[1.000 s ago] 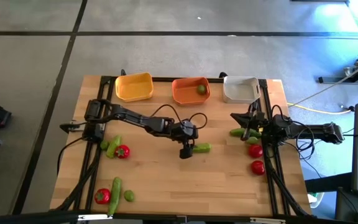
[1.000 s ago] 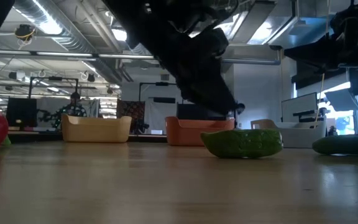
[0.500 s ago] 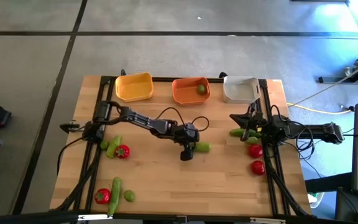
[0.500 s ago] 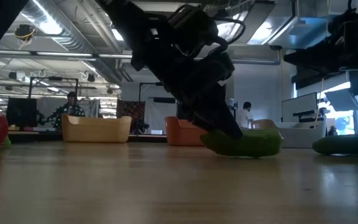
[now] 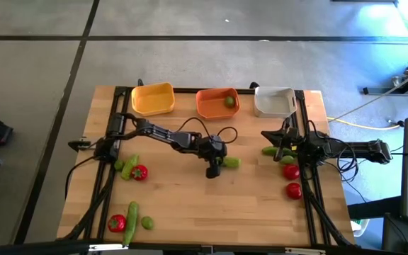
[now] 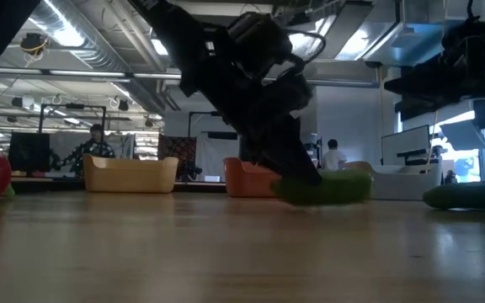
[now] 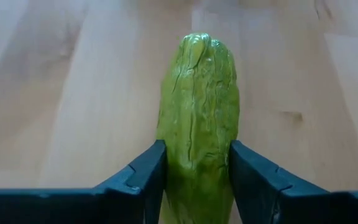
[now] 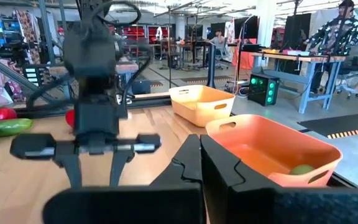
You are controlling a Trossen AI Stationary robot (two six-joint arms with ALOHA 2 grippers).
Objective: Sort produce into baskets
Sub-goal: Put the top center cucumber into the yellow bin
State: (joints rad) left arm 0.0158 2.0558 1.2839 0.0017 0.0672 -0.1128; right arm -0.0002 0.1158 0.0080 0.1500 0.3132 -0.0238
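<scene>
Left claw (image 7: 194,180) clamped on cucumber (image 7: 197,112) near one end, right claw (image 8: 199,165) pinched together; could easily pivot or slip when lifted.

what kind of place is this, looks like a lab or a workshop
Most likely a robotics lab or open workshop: ceiling ducts, a workbench with a person standing behind it, and a computer tower on the floor.
</scene>
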